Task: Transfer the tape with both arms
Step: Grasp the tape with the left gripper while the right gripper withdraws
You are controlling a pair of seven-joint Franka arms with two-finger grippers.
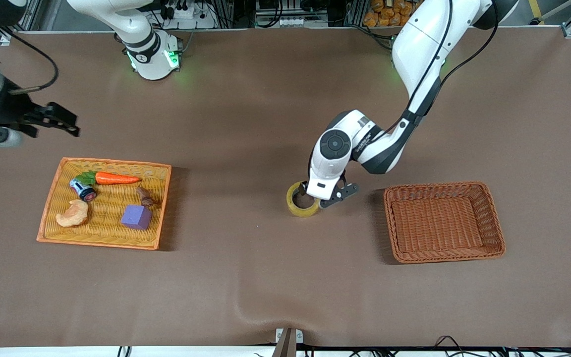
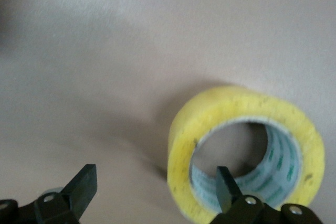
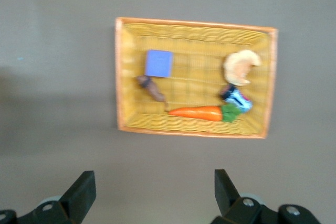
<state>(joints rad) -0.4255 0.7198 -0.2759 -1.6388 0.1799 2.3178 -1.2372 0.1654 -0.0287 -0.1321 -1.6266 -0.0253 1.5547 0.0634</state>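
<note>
- Left gripper (image 1: pixel 321 197) is down at the tape (image 1: pixel 301 200), fingers spread – one inside the ring, nothing clamped.
- Right gripper (image 1: pixel 62 121) moves above the table, over a spot near the yellow tray (image 1: pixel 50 196), wide open, empty.

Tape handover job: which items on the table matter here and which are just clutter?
In play:
- tape, on the table between the two baskets
- left gripper, open, one finger inside the roll
- right gripper, open, moving above the table near the yellow basket
- brown basket, probably the drop spot

Clutter, all in the yellow basket:
- carrot
- croissant toy
- purple cube
- small can
- brown piece
</note>
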